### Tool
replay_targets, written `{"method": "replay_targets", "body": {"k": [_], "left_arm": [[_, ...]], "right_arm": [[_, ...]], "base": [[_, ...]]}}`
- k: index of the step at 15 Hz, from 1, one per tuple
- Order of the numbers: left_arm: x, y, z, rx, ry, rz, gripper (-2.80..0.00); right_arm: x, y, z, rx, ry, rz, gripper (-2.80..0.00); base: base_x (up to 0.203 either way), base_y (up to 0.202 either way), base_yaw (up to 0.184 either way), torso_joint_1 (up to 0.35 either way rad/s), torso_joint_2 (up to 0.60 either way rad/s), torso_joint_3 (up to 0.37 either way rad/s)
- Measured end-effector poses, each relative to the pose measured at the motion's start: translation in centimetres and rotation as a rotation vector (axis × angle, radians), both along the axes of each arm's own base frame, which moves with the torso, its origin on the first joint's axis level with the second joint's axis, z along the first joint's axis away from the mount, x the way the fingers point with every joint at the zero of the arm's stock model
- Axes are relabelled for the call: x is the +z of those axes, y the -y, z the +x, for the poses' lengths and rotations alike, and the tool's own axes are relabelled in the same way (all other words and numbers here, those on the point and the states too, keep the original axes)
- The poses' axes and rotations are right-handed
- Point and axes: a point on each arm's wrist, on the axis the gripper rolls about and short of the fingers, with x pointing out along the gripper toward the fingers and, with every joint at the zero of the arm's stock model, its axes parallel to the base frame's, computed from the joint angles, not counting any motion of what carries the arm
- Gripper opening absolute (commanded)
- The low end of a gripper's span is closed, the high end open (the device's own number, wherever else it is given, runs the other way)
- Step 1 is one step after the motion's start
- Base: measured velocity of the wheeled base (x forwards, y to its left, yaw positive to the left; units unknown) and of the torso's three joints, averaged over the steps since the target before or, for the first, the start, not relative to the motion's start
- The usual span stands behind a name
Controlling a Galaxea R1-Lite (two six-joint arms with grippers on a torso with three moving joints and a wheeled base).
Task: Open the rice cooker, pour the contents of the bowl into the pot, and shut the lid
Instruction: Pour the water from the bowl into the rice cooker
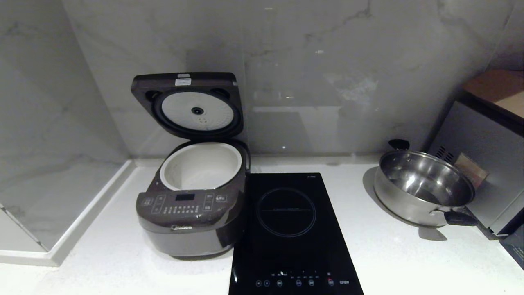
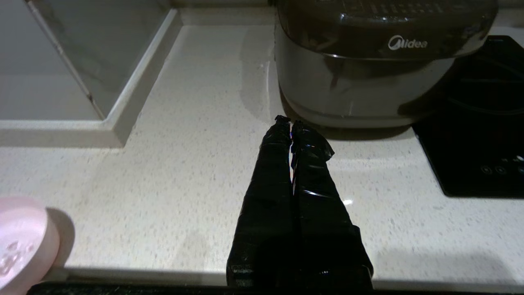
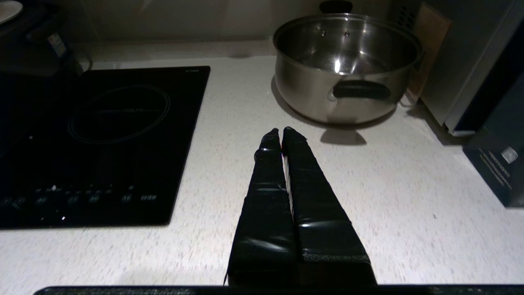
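Note:
The dark grey-brown rice cooker [image 1: 186, 213] stands on the white counter with its lid [image 1: 189, 104] raised upright against the wall, white dimpled disc facing me. Its cream-white pot [image 1: 200, 167] sits in the body. The pale pink bowl [image 2: 20, 241] shows only at the edge of the left wrist view, near the counter's front edge, with a little whitish contents [image 2: 12, 256] inside. My left gripper [image 2: 290, 121] is shut and empty, hanging low in front of the cooker [image 2: 368, 61]. The right gripper [image 3: 281, 132] is shut and empty over bare counter. Neither arm shows in the head view.
A flat black hob [image 1: 288, 233] lies right beside the cooker. A steel pan [image 1: 423, 186] with black handles stands at the right, next to a grey appliance [image 1: 487, 164]. A raised marble ledge [image 1: 61, 213] borders the counter on the left.

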Motion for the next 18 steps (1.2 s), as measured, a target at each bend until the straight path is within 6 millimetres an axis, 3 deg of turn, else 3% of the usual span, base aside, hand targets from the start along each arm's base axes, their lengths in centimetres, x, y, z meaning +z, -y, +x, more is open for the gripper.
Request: {"method": "replay_targets", "body": {"k": [8,14,18], "left_arm": [[0.0,0.01,0.0,-0.007,0.0,0.0,-2.8],[-0.01,0.01,0.0,-0.006,0.0,0.0,-2.8],[-0.01,0.01,0.0,-0.003,0.0,-0.001,-2.8]], "right_arm": [[0.0,0.0,0.0,0.0,0.0,0.0,-2.8],[0.0,0.0,0.0,-0.001,0.0,0.0,-2.8],[0.0,0.0,0.0,0.001,0.0,0.0,-2.8]], "base": [[0.033,0.0,0.001,0.002,0.0,0.001],[0.0,0.138,0.001,0.002,0.0,0.002],[0.0,0.015,-0.001,0.0,0.0,0.0]]}}
